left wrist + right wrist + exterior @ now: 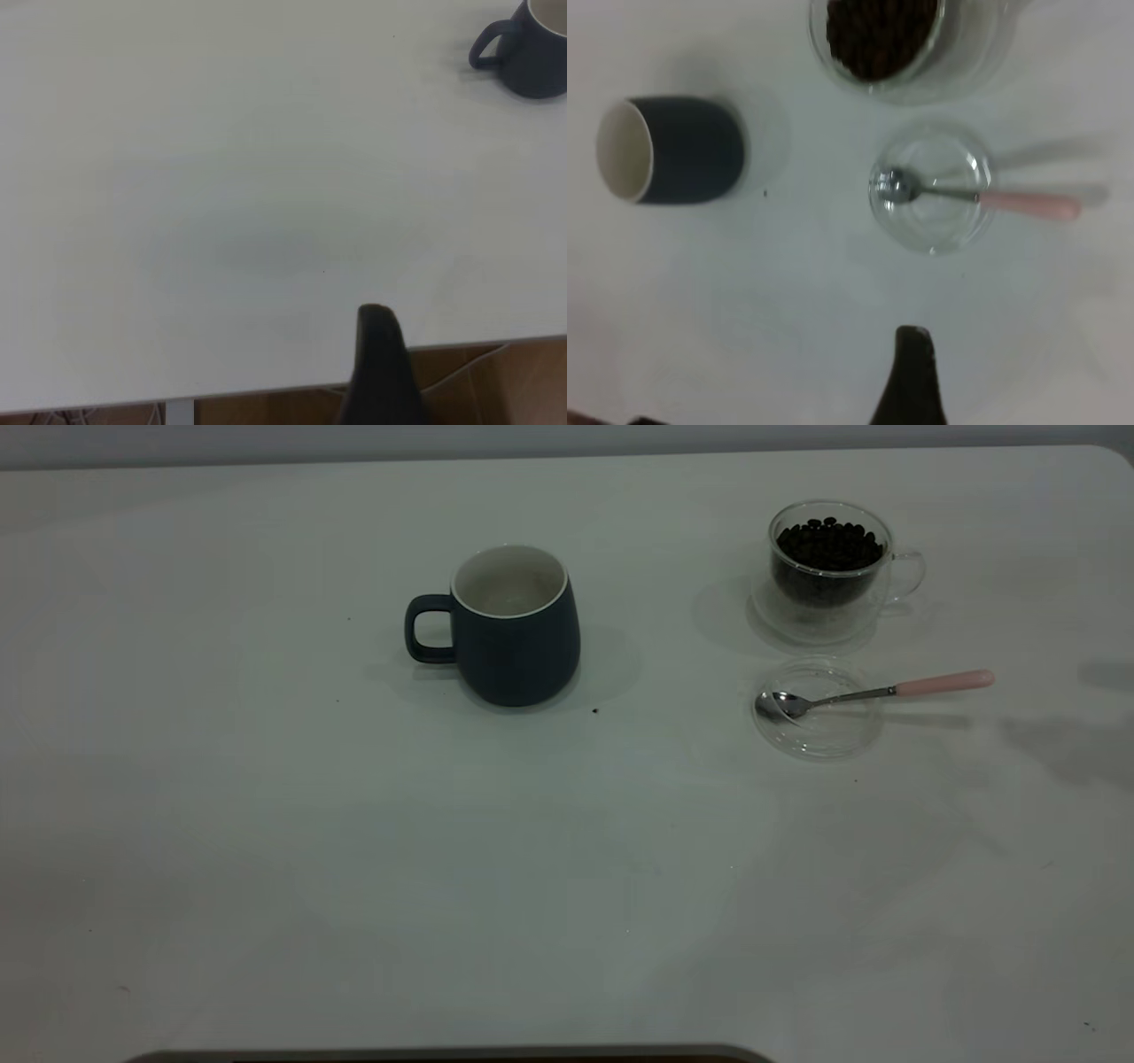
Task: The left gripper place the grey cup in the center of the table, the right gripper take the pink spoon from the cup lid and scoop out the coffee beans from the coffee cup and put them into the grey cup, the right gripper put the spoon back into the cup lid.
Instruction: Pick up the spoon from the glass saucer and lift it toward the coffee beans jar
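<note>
Grey cup [516,627] upright at upper centre of counter [266,824]. Pink spoon [873,693] resting on cup lid [817,710], right of centre, below coffee cup [828,568]. End effector states: right open, left cannot tell.

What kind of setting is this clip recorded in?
Probably a lab tabletop staged for a coffee-scooping test: a bare white table holding only a grey cup, a glass coffee cup of beans, and a pink spoon on a clear lid.
</note>
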Robot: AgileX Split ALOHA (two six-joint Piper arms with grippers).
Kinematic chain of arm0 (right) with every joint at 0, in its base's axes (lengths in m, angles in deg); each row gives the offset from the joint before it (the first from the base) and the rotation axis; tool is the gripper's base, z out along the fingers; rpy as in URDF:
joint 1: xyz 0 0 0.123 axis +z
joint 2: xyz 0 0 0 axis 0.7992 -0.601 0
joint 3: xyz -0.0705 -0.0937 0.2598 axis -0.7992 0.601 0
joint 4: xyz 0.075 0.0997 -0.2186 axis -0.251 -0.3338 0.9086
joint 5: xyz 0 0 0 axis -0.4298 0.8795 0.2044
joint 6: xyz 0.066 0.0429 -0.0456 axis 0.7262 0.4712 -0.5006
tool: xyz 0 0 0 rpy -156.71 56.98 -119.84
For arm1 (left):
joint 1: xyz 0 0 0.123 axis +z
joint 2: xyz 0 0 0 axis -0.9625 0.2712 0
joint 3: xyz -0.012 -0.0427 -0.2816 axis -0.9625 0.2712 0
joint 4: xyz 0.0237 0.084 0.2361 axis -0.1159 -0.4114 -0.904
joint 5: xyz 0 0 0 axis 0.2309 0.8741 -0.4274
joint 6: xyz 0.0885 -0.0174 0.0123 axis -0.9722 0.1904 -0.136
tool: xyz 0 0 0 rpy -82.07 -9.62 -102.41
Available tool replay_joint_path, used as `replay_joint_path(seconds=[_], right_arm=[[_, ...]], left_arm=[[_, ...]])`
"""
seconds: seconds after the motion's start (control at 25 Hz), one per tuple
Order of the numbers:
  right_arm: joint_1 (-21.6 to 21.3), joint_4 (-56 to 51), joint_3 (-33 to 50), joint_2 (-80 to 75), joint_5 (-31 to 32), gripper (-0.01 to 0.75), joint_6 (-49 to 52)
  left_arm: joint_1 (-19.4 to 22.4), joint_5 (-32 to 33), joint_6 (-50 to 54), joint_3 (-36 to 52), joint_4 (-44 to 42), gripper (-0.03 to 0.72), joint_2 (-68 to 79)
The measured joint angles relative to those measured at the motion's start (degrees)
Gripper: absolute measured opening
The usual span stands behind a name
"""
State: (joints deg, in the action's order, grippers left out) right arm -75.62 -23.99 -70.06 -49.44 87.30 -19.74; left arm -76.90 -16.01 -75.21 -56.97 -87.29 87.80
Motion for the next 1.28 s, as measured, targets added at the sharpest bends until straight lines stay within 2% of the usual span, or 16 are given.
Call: replay_joint_path(seconds=[0.44, 0.92, 1.28], right_arm=[[0.3, -8.5, -0.7, -16.8, -1.4, 0.697, -11.9], [0.6, -8.4, -11.1, -31.9, 0.4, 0.691, -17.7], [4.2, -8.4, -17.2, -36.3, 1.7, 0.678, -18.8]], left_arm=[[0.0, 0.0, 0.0, 0.0, 0.0, 0.586, 0.0], [0.0, 0.0, 0.0, 0.0, 0.0, 0.586, 0.0], [0.0, 0.0, 0.0, 0.0, 0.0, 0.586, 0.0]])
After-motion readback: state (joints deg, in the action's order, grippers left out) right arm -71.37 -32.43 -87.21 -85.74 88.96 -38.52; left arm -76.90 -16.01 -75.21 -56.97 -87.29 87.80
